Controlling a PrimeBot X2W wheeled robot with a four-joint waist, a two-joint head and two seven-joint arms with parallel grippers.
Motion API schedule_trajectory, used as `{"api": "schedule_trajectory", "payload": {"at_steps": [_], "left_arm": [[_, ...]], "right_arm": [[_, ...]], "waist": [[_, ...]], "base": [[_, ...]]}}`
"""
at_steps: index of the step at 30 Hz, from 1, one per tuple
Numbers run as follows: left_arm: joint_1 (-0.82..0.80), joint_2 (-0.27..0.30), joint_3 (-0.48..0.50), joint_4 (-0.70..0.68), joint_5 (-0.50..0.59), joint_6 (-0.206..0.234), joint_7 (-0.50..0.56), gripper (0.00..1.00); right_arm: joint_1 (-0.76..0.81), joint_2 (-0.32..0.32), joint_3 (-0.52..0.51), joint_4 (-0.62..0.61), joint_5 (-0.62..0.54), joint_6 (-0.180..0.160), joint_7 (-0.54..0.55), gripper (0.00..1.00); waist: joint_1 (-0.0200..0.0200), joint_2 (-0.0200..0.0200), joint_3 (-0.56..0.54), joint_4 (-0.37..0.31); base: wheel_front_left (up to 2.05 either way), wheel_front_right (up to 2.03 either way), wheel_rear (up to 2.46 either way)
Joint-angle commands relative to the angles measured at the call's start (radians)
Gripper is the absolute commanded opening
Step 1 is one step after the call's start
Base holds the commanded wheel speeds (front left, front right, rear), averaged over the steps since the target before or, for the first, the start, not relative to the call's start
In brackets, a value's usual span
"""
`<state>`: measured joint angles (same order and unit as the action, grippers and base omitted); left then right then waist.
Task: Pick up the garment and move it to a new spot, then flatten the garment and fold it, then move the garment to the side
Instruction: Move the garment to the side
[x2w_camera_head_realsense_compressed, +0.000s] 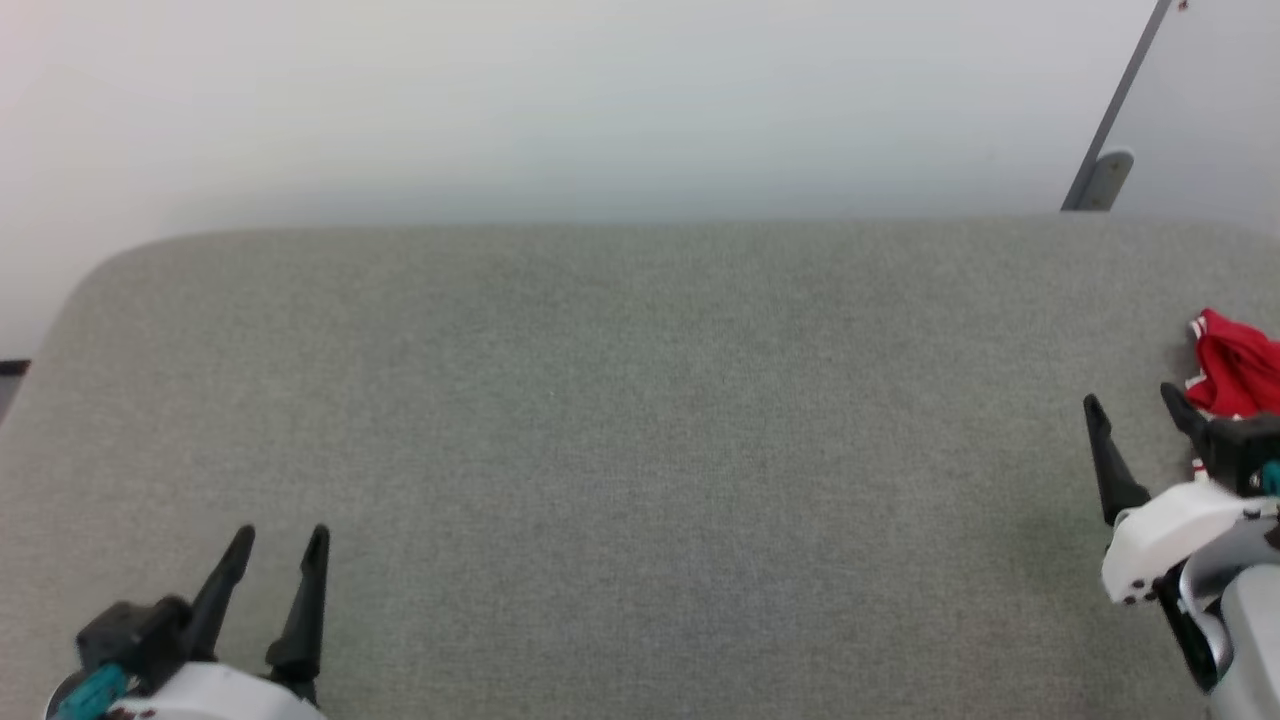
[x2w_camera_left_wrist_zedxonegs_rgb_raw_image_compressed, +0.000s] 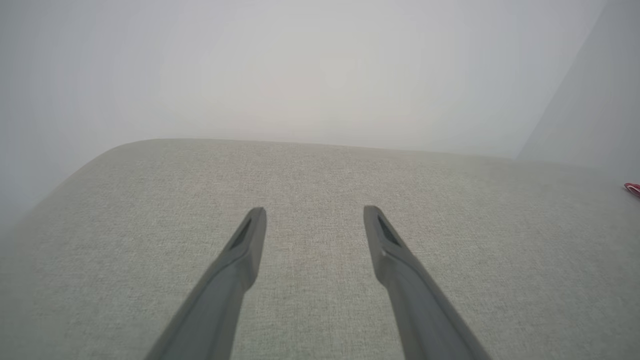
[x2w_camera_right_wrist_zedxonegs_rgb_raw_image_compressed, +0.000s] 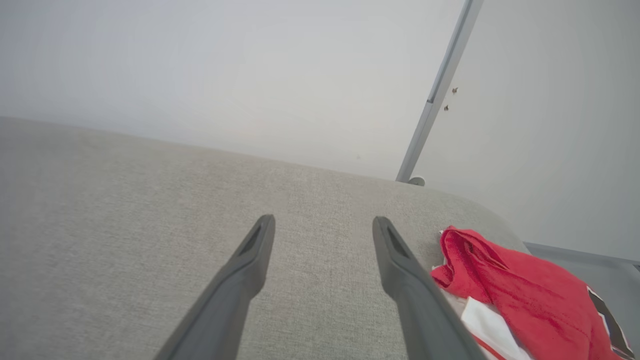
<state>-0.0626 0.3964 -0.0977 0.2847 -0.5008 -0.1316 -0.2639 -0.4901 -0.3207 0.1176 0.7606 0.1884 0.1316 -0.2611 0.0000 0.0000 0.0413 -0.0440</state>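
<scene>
Grey surface (x2w_camera_head_realsense_compressed: 640, 450) holds the garment (x2w_camera_head_realsense_compressed: 1235, 365) crumpled at right, unpicked; right hand (x2w_camera_head_realsense_compressed: 1131, 396) and left hand (x2w_camera_head_realsense_compressed: 282, 530) gape empty, right must reach it.

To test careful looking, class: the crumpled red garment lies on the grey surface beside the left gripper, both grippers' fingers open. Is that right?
Not quite. The garment lies beside the right gripper, not the left gripper, as the head view shows. The rest stands.
</scene>
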Motion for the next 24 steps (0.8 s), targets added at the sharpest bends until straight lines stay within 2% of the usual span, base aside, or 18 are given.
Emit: {"api": "schedule_trajectory", "payload": {"at_steps": [1, 12, 24], "left_arm": [[0.030, -0.003, 0.017, -0.011, 0.000, 0.002, 0.000, 1.00], [0.125, -0.018, 0.083, -0.060, 0.008, 0.002, 0.000, 1.00], [0.161, -0.048, 0.121, -0.071, 0.045, 0.002, 0.000, 1.00]], "right_arm": [[0.051, 0.011, -0.010, -0.053, 0.009, -0.002, -0.004, 1.00], [0.304, 0.105, -0.126, -0.343, -0.059, -0.002, -0.005, 1.00], [0.439, 0.179, -0.164, -0.460, -0.093, -0.002, -0.005, 1.00]], "waist": [[0.0000, 0.0000, -0.042, 0.012], [0.0000, 0.0000, -0.058, 0.013], [0.0000, 0.0000, -0.060, 0.004]], "base": [[0.00, 0.00, 0.00], [0.00, 0.00, 0.00], [0.00, 0.00, 0.00]]}}
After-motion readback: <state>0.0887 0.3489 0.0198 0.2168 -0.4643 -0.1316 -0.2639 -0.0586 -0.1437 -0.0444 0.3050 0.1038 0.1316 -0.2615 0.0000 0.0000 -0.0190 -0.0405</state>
